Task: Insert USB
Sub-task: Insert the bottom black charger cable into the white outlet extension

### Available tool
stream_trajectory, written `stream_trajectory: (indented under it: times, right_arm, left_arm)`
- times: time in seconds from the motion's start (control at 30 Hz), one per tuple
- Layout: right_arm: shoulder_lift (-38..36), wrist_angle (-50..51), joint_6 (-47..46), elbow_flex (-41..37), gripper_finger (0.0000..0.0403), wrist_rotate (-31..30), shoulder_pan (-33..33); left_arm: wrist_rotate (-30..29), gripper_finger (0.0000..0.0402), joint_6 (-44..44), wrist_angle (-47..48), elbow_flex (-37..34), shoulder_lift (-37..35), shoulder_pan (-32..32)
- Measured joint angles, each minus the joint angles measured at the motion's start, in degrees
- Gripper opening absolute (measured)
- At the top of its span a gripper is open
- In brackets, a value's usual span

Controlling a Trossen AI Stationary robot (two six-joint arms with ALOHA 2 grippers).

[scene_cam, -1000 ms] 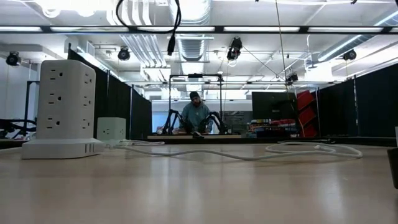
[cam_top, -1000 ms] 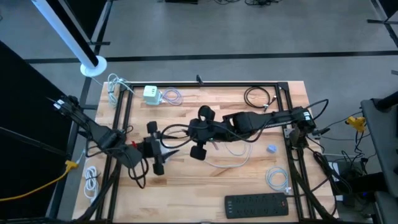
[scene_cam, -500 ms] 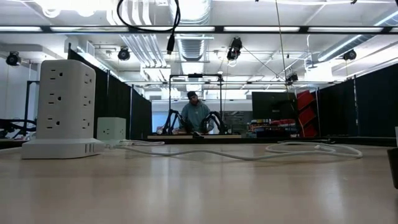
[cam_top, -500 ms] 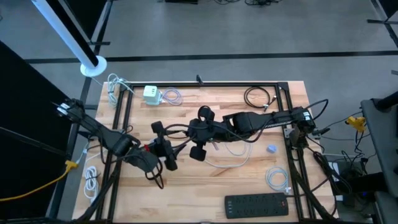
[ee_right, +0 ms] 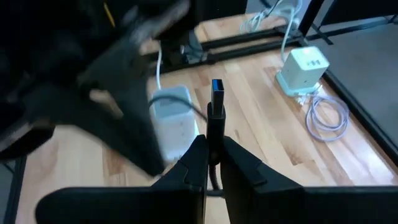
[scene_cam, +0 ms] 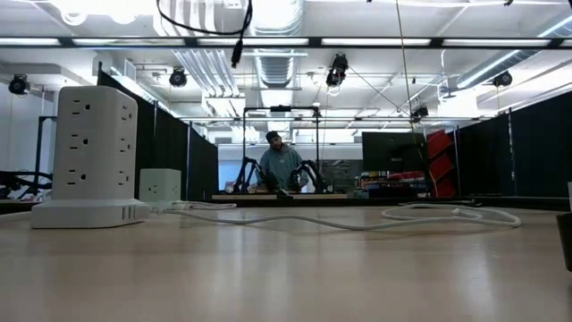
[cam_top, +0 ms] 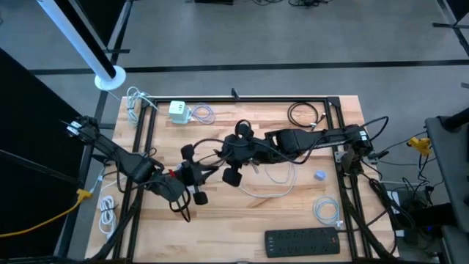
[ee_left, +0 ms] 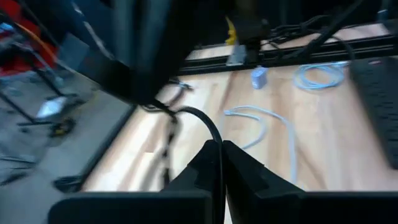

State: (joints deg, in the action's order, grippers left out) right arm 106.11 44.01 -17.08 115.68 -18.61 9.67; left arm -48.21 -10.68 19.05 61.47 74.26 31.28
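Cable work was happening near the middle of the wooden tabletop (cam_top: 293,213), where both dark arms met. The right tool (ee_right: 211,163) had its two fingers pressed together on a black USB plug (ee_right: 216,102), which stood upright between the fingertips with its blue-tipped metal end pointing away from the wrist. Seen from above, the right tool (cam_top: 236,155) was close to the centre of the tabletop, and the black cable of the plug went in a loop toward the other arm. The left tool (ee_left: 219,163) was also clamped, its fingers closed on a thin black cable (ee_left: 202,121) that rose in a curve from between them. From above, the left tool (cam_top: 193,174) was just beside the right one, a little nearer to the left edge.

A white tower power strip (scene_cam: 91,156) stood upright in the near corner in the low view, with a small white charger cube (cam_top: 178,111) near the far edge and its white cord (cam_top: 203,114) coiled beside it. A loose white cable (cam_top: 267,187) lay on the wood near the tools. A black power strip (cam_top: 302,240) lay flat at the near edge, well apart from both tools. Beyond the tabletop, far back in the room, a person (scene_cam: 281,165) was standing at another bench.
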Motion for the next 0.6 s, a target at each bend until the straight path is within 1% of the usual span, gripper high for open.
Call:
stream_trajectory:
  times: [0.07,0.27,0.43,0.6]
  right_arm:
    - [-1.03,-1.32,-0.39,-0.02,0.0015,-0.38,-0.64]
    - [-4.53,-5.86,-1.02,0.02,0.0015,-0.48,-2.11]
    - [-9.26,-5.83,-0.94,0.09,0.0015,-1.29,-2.71]
    - [-12.64,-2.7,-0.98,-0.07,0.0015,-0.15,-2.7]
  left_arm:
    - [1.54,0.0002,-1.14,0.0,0.0,0.22,0.01]
    - [2.54,0.0001,-4.8,2.12,0.07,1.88,0.03]
    - [5.89,0.0001,-9.58,7.22,0.07,3.85,0.22]
    - [5.61,0.0001,-13.55,12.12,0.13,4.11,0.66]
